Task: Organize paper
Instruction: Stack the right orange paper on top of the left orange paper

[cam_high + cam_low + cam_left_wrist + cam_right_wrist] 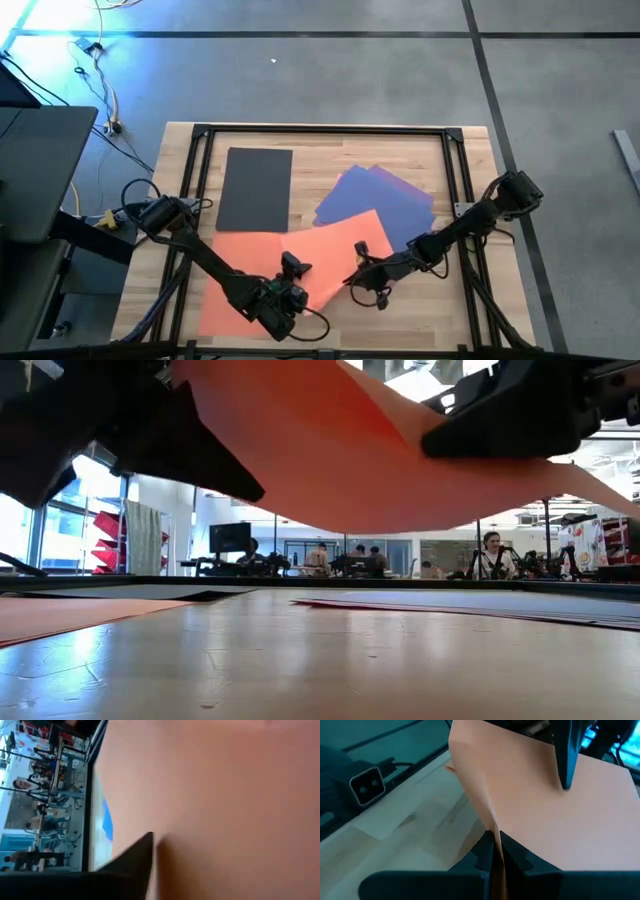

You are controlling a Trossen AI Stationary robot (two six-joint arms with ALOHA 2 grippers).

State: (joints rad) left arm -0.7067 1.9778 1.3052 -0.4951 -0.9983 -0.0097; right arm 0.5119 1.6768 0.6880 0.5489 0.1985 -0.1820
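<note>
Right claw (494, 851) on orange sheet (570, 825) edge

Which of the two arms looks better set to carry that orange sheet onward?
The right, probably. Its end effector is pinched shut on the edge of the orange sheet, which hangs lifted off the table. The left end effector is at the sheet too, but its grip is unclear.

My right gripper (493, 851) pinches the orange sheet's (560, 820) edge — a small camera (367, 785) sits at left.
</note>
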